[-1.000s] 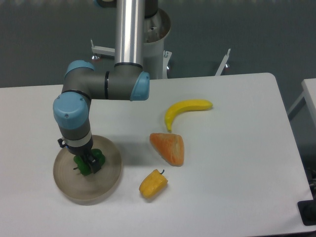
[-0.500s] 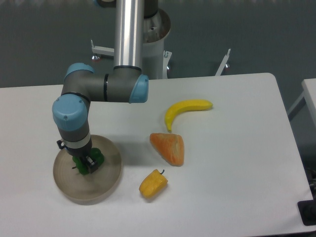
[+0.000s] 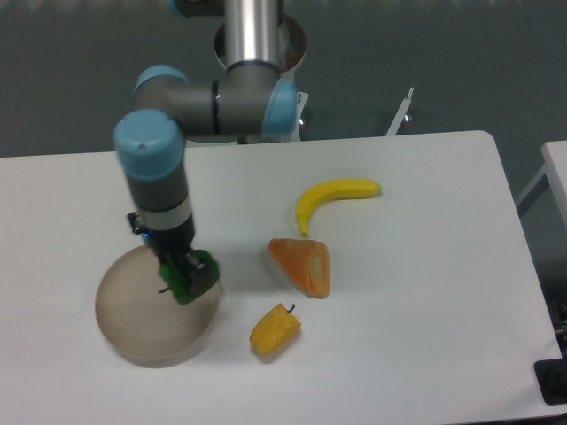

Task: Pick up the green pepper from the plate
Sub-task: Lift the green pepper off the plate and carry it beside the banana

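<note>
The green pepper (image 3: 197, 276) is a small glossy dark-green lump with a short stem on its left. It hangs above the right side of the round beige-grey plate (image 3: 142, 323), lifted off the plate's floor. My gripper (image 3: 182, 273) points straight down and is shut on the pepper, its dark fingers clamping it from above. The plate's floor is bare.
A yellow pepper (image 3: 275, 329) lies just right of the plate. An orange wedge-shaped piece (image 3: 303, 265) sits further right, with a yellow banana (image 3: 333, 198) behind it. The arm's base column (image 3: 257, 35) stands at the table's back edge.
The gripper has risen and shifted right with the green pepper, lifting it off the plate's middle to above the plate's right rim. The arm's elbow swung right too.
</note>
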Robot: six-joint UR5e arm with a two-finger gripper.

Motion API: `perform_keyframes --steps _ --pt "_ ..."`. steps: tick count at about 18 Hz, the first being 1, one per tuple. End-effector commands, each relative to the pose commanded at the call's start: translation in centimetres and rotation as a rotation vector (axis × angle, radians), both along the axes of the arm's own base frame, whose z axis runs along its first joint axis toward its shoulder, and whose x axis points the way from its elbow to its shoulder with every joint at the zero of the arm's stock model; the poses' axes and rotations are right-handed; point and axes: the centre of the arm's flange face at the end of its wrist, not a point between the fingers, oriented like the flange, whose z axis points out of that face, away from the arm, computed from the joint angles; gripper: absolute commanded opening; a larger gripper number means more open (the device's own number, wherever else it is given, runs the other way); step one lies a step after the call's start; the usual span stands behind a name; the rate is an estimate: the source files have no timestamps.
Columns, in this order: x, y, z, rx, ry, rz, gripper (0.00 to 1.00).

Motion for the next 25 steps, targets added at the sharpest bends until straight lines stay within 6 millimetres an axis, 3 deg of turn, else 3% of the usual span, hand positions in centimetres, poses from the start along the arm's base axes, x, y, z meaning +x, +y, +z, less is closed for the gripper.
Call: perform_keyframes --steps 5,10,16,20,25 --pt "-7.2 -3.8 0.2 -0.093 -0.035 -0.031 0.33" --pt "-14.7 -8.4 -1.1 -0.188 -0.112 -0.107 0.34" --pt "-21.1 -12.1 -1.0 -0.173 -0.109 -0.132 0.34" --pt "-23.9 -14.1 -2.2 -0.180 -0.112 -0.185 0.34" --pt "-24.1 -14.0 -2.8 -0.194 -0.105 -0.185 0.34"
